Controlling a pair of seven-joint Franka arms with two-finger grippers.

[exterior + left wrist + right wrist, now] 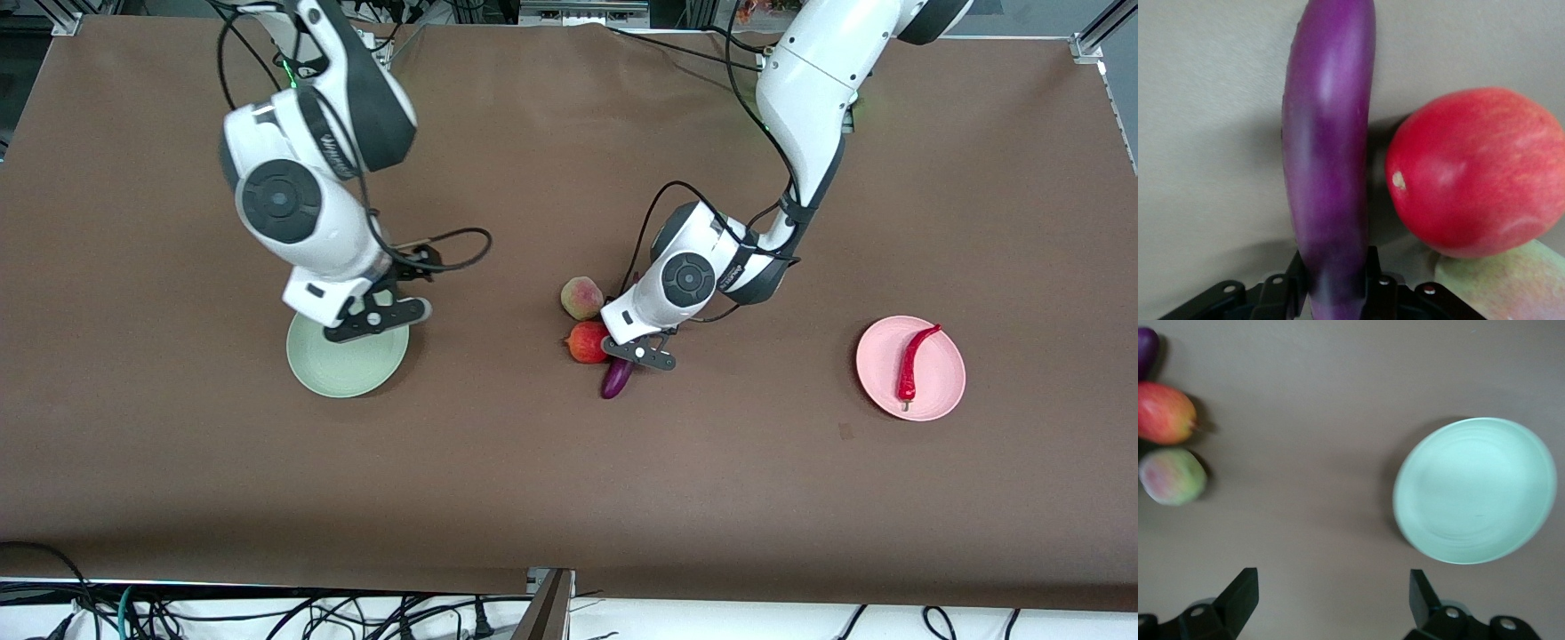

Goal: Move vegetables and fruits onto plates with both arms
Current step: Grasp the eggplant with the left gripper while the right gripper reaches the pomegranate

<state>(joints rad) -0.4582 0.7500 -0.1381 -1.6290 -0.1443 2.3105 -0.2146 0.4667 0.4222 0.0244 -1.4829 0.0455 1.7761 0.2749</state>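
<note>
In the middle of the table lies the purple eggplant, and my left gripper is closing on its end, one finger to each side. The red-orange fruit sits right beside the eggplant, with the peach just farther from the front camera. A red chili rests on the pink plate toward the left arm's end. My right gripper hangs open, holding nothing, by the edge of the mint green plate.
The right wrist view also shows the red-orange fruit, the peach and the eggplant's tip off toward the table's middle. Brown cloth covers the table; cables hang along its edge nearest the front camera.
</note>
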